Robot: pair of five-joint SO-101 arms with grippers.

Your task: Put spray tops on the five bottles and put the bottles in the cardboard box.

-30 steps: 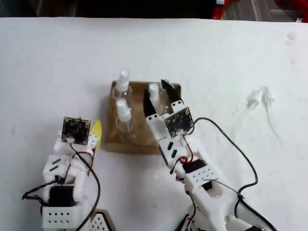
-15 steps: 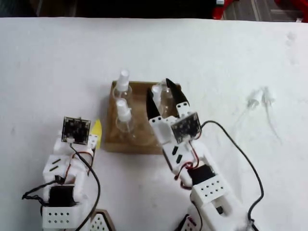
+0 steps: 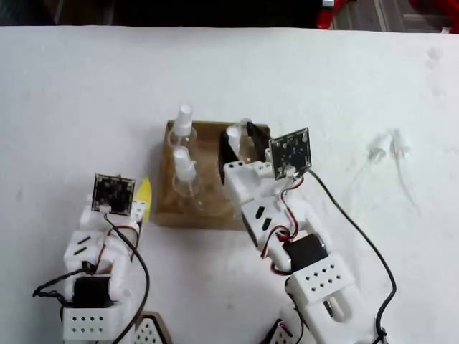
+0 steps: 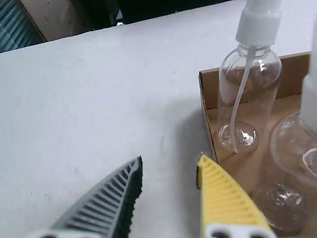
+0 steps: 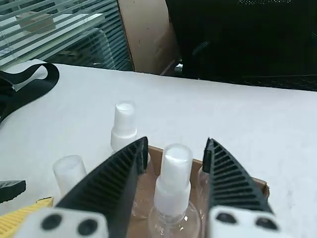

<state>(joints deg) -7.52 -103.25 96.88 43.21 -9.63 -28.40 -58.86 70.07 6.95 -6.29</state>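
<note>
The cardboard box (image 3: 204, 215) lies at the table's middle with clear bottles standing in it, three of them with white spray tops. Two of these three stand along the box's left side. The third bottle (image 3: 231, 136) stands at the back right, its spray top (image 5: 173, 173) between the black fingers of my right gripper (image 3: 237, 137) (image 5: 176, 144), which is open and not touching it. My left gripper (image 4: 168, 173) (image 3: 141, 195) is open and low over the table just left of the box, beside the corner bottle (image 4: 247, 84).
Two loose spray tops (image 3: 387, 147) with thin tubes lie on the white table far to the right of the box. The box wall (image 4: 208, 114) stands close to the left gripper's yellow finger (image 4: 223, 198). The table's far edge runs along the back.
The right arm has drawn back toward the near side and its wrist has tipped up, with the fingers still astride the third bottle. The left arm has kept still.
</note>
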